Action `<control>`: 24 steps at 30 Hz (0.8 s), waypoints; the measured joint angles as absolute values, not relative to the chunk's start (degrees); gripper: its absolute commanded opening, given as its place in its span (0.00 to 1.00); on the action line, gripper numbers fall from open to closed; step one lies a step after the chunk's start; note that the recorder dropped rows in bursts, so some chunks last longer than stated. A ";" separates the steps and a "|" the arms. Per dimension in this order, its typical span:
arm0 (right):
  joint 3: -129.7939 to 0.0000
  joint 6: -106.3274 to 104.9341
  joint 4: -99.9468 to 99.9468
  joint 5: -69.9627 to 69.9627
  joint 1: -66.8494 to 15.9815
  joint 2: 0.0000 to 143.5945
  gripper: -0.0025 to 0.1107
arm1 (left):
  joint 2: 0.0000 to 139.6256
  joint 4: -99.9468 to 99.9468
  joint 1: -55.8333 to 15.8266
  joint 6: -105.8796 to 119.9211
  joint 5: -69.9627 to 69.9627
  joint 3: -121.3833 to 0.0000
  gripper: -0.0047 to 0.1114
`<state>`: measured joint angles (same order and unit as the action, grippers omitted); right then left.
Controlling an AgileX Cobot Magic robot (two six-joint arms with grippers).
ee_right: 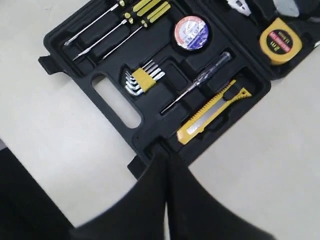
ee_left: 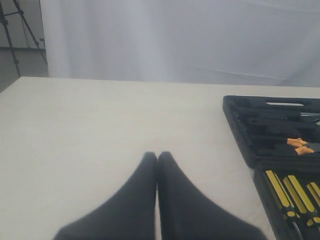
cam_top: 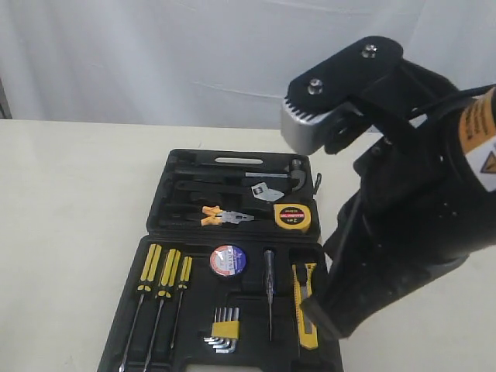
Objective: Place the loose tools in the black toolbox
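Exterior view: open black moulded-plastic toolbox (cam_top: 194, 304) cropped at near edge. Orange-handled pliers (cam_top: 225, 216) and round yellow tape measure (cam_top: 294, 215) seated in far half. Black tape roll with red-white-blue label (cam_top: 228, 260) and yellow-black utility knife (cam_top: 306, 306) seated in near half. Right side masked by black right arm (cam_top: 418, 209).

Right wrist view alone: handle cutout (ee_right: 117, 102) shown. Right gripper (ee_right: 165, 156) fingers pressed together, nothing held, at case edge near knife. Pliers cut off.

Left wrist view alone: left gripper (ee_left: 157, 156) fingers pressed together, nothing held, over table (ee_left: 100, 125) beside case. Case cropped.

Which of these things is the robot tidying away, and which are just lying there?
Part of the job: pliers, tape roll, utility knife, tape measure, toolbox.
Just lying there: screwdrivers, hex keys, hammer.
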<state>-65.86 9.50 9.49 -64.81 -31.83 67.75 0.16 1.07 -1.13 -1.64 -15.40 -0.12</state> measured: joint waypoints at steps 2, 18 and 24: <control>-65.86 12.83 17.34 -64.81 -37.91 67.52 0.02 | 0.16 1.07 -1.13 -1.64 -15.40 -0.12 0.04; -65.86 29.05 40.22 -65.97 -61.38 78.69 0.02 | 0.16 1.07 -1.13 -1.64 -15.40 -0.12 0.04; -64.30 35.18 44.58 -64.38 -61.38 87.60 0.02 | 0.16 1.07 -1.13 -1.64 -15.40 -0.12 0.04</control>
<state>-64.30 35.18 44.58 -64.38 -61.38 87.60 0.16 1.07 -1.13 -1.64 -15.40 -0.12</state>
